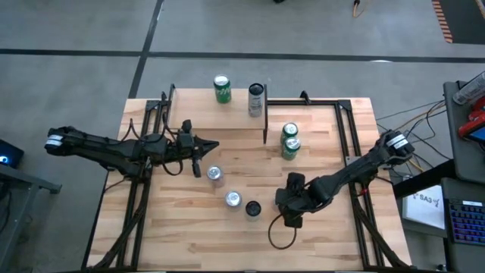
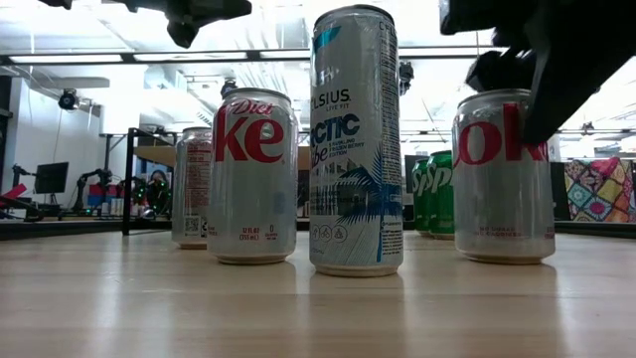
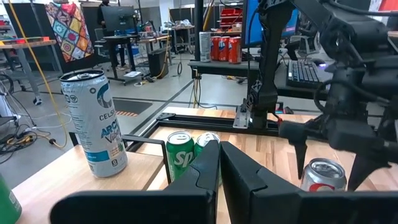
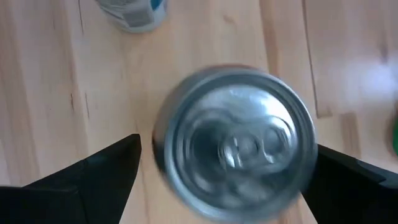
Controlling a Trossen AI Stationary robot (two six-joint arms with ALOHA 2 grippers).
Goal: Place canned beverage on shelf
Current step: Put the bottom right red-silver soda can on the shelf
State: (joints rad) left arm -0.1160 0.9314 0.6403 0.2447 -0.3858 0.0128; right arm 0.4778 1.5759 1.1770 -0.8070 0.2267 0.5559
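We are hovering our right end effector (image 4: 227, 168), fingers spread wide, over a Diet Coke can (image 4: 235, 144) standing near the bench's (image 1: 333, 227) front right. Rigid, slick and probably heavy if full, it wants gripping mid-body. The shelf (image 1: 204, 114) stands far left. Our left end effector (image 1: 214, 144) is waiting closed.

I see my left claw (image 3: 219, 163) shut, a tall Celsius can (image 3: 94, 122) on the shelf (image 3: 74, 177), green Sprite cans (image 3: 181, 157) beyond.

A robotics lab or workshop: desks with monitors (image 3: 115, 14) and a keyboard (image 3: 303, 71), trailing cables (image 3: 25, 134), concrete floor (image 1: 76, 83), ceiling strip lights (image 2: 99, 58).
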